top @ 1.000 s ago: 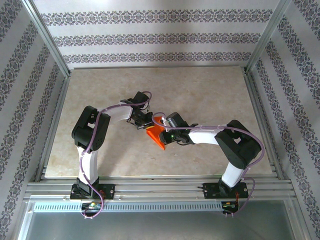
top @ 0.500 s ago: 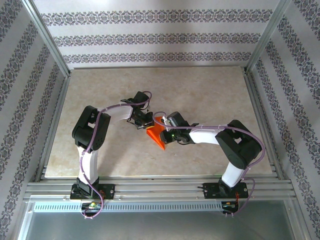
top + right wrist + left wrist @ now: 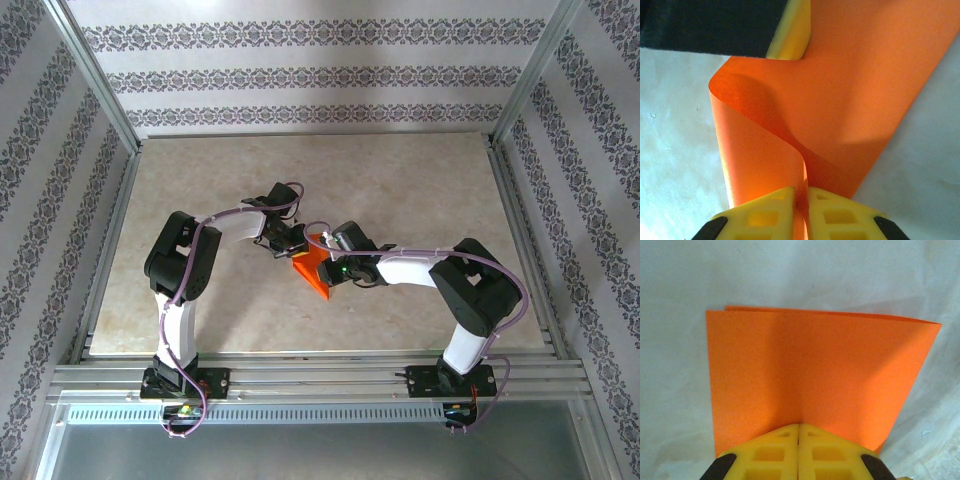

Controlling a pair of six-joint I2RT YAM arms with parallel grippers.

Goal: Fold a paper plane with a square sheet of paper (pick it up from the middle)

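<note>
The square sheet of paper (image 3: 312, 272), bent into a loose fold, spans between our two grippers over the table (image 3: 430, 190). Our left gripper (image 3: 799, 427) is shut and pressing on top of the paper, and the sheet spreads straight ahead of its fingers. Our right gripper (image 3: 801, 195) is part open around one edge, with the paper curving away in front.

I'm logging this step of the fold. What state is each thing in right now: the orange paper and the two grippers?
thin orange-red sheet of paper: doubled over, two layers showing at its far edge, bowed in a curve between the grippers.
left gripper, yellow fingers: shut, pressing down on top of the paper.
right gripper, yellow fingers: part open around one edge of the paper.
</note>
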